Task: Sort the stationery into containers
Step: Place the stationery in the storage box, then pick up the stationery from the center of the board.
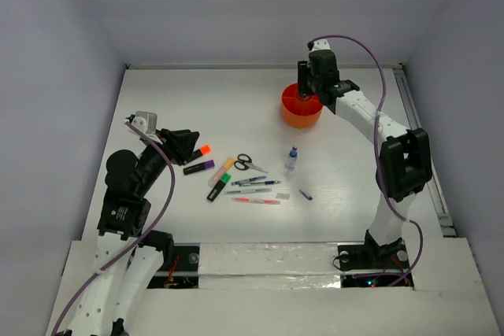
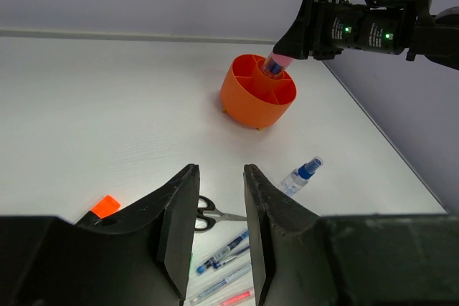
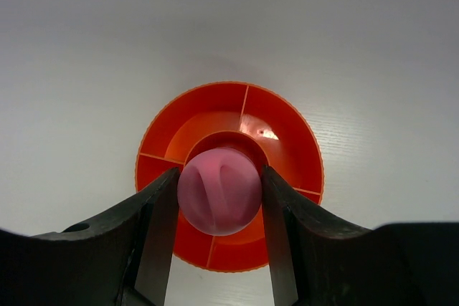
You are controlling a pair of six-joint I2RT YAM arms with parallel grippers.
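Note:
The pink tube [image 3: 219, 190] stands upright between the fingers of my right gripper [image 3: 219, 174], which is shut on it directly over the middle compartment of the round orange tub [image 3: 287, 134]. The left wrist view shows the tube's [image 2: 277, 61] lower end inside the tub's [image 2: 251, 105] middle compartment. My left gripper [image 2: 221, 171] hangs open and empty above the table, near the orange-ended highlighter [image 1: 202, 150]. On the table lie the purple highlighter [image 1: 199, 167], two more highlighters [image 1: 220, 179], scissors [image 1: 248, 164], blue pens [image 1: 256, 182], a red pen [image 1: 256, 201] and the blue-capped bottle [image 1: 291, 159].
A small dark piece [image 1: 305, 193] lies right of the pens. The tub [image 1: 301, 112] sits at the back, right of centre. White walls close the table on three sides, and a rail [image 1: 425, 155] runs along its right edge.

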